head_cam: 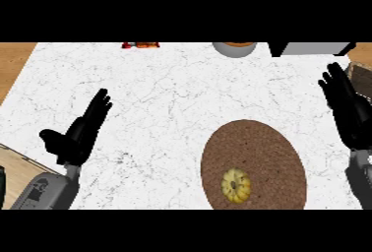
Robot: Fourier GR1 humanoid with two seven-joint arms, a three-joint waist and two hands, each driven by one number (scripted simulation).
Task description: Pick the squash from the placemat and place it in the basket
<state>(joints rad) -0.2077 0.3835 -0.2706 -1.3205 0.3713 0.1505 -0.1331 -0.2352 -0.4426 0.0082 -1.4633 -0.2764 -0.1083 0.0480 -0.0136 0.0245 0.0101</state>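
A small yellow ribbed squash [235,185] lies on the near part of a round brown woven placemat [254,147] on the white marble counter. My right hand [347,106] is open, fingers straight, up at the view's right edge, to the right of the placemat and beyond the squash. My left hand [78,130] is open too, fingers pointing away, resting over the counter's left side, far from the squash. The edge of a woven brown thing [361,71], perhaps the basket, shows at the far right behind the right hand.
At the counter's far edge sit a grey bowl holding something orange [234,48], a small red and orange item [140,45] and a white and black box [312,48]. Wooden floor shows past the counter's left edge [15,64].
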